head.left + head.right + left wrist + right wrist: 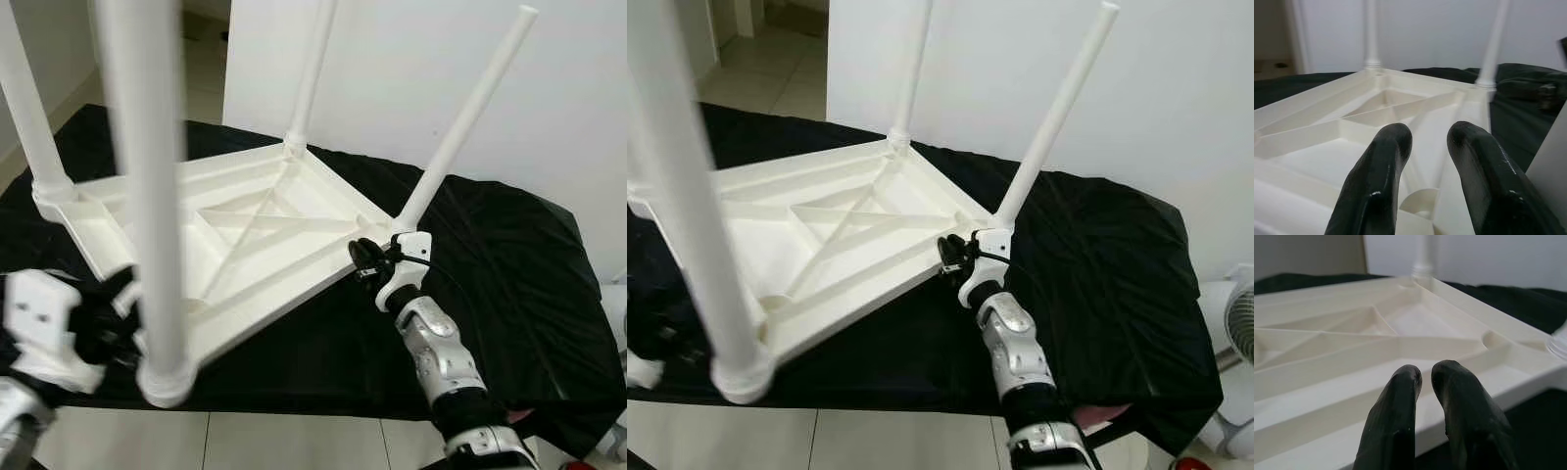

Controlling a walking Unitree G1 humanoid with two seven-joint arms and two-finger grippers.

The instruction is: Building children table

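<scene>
My right jaws (955,257), nearly pressed together, touch the rim of the upturned white plastic children's table (245,235) on the black cloth-covered table (490,264); left jaws (1425,161) spread beside its near leg (152,196) — a clumsy push could tip it off.

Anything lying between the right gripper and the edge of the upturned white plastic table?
Nothing. In the right wrist view the right gripper sits directly at the rim of the upside-down white plastic table, jaws nearly closed; beyond the rim is black cloth.
</scene>
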